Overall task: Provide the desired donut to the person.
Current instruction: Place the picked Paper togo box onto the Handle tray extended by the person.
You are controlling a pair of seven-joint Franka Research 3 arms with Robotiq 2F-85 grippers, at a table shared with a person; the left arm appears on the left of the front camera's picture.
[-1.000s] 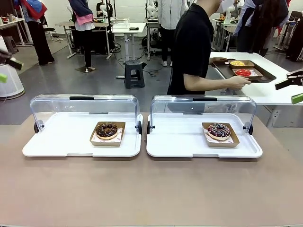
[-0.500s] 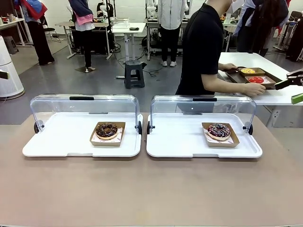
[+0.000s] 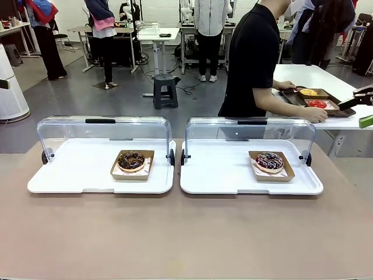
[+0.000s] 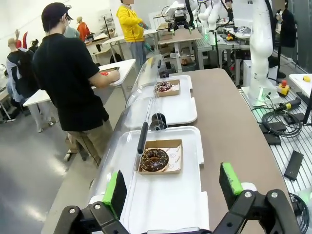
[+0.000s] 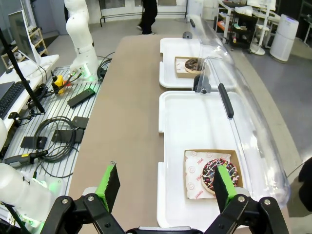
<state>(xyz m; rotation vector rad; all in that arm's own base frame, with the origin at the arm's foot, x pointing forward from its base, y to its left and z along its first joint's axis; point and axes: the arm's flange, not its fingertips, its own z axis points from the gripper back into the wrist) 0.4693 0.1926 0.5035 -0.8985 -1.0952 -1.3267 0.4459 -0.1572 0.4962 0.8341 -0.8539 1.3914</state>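
Two donuts lie in brown paper trays. The chocolate donut (image 3: 132,160) (image 4: 154,160) is on the left white tray (image 3: 70,175). The dark sprinkled donut (image 3: 269,161) (image 5: 218,174) is on the right white tray (image 3: 221,175). Both clear lids stand open at the far side. The person (image 3: 253,58) (image 4: 68,83) in black stands beyond the table, turned to a side table. My left gripper (image 4: 173,187) hangs open above the left tray's end. Open too, my right gripper (image 5: 165,184) (image 3: 358,112) is high at the right edge, holding nothing.
On the white side table (image 3: 349,119) at the far right, the person's hands rest on a brown tray (image 3: 317,99) with yellow and red donuts. A black stool (image 3: 165,90) and other people stand farther back. The near brown tabletop (image 3: 186,233) is bare.
The person has stepped right and slid the brown tray farther right on the side table. My left gripper has drawn back toward the left edge of the front view.
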